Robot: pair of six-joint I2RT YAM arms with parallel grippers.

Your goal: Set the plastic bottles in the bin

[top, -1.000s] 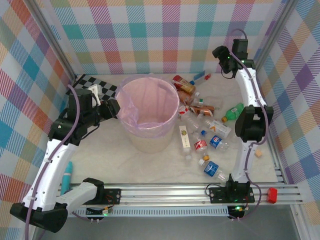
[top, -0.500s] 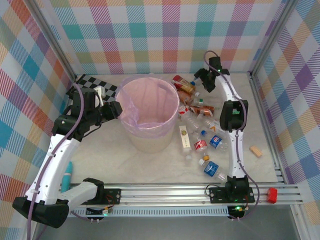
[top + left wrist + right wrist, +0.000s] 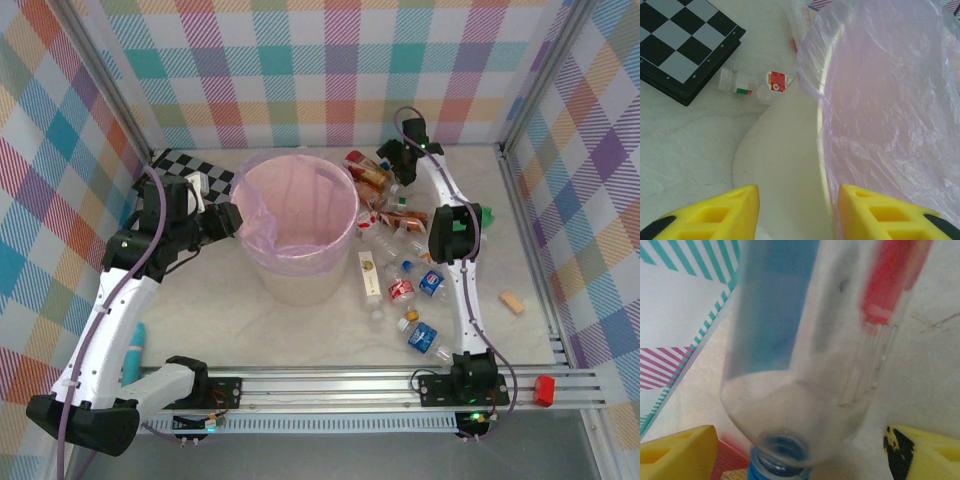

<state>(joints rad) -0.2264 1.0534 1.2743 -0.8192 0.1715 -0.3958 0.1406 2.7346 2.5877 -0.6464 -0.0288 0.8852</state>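
Observation:
The bin (image 3: 300,228), pale pink with a lilac bag, stands mid-table. My left gripper (image 3: 228,220) is at its left rim. In the left wrist view the gripper (image 3: 799,212) is open, one yellow finger (image 3: 740,207) outside the bin wall (image 3: 785,150) and the other over the bag. Many plastic bottles (image 3: 401,290) lie right of the bin. My right gripper (image 3: 388,160) is low over the rearmost ones. Its wrist view has the jaws (image 3: 800,450) open around a clear bottle (image 3: 805,365) with a blue label.
A checkerboard (image 3: 190,165) lies behind the bin's left, with a small red-labelled bottle (image 3: 747,86) beside it. A tan piece (image 3: 511,301) rests at right, a teal object (image 3: 136,350) near the left arm. Plaid walls close the table on three sides.
My right arm swung from the back right corner leftward and down onto the rear bottles. The left arm stayed at the bin's rim.

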